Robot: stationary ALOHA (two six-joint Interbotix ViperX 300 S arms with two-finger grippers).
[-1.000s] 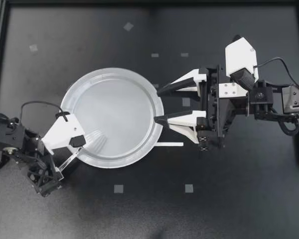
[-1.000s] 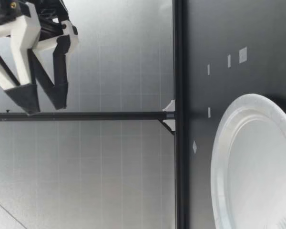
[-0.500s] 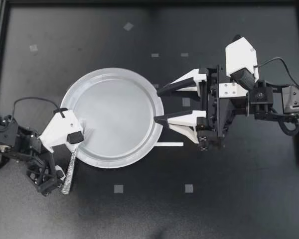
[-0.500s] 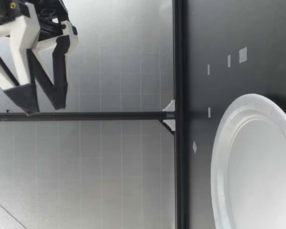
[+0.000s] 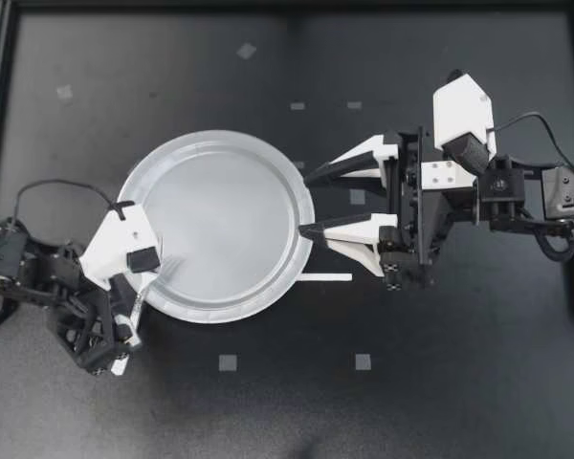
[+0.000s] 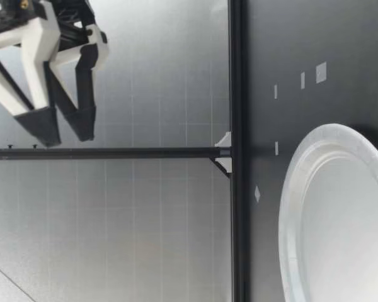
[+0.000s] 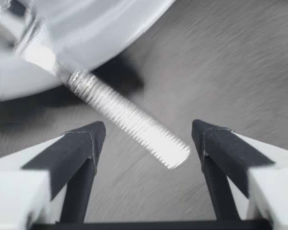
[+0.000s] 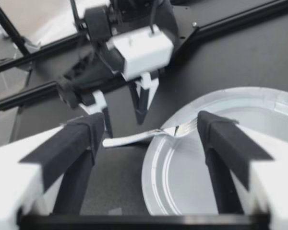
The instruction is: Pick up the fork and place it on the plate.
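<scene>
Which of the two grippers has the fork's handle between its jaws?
My left gripper: the end of the fork handle lies between its open jaws, touching neither. My right gripper hangs open beyond the opposite edge of the plate.

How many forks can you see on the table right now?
1. The fork lies across the paper plate rim on the side of my left arm, tines on the plate, handle sticking out over the table. No other shows, though the arms may hide something.

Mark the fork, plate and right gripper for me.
fork [image 7: 127, 119], left wrist view, middle of its handle.
plate [image 5: 220, 215], top view, bare centre.
right gripper [image 5: 304, 204], top view, midway between its open fingers' tips.
</scene>
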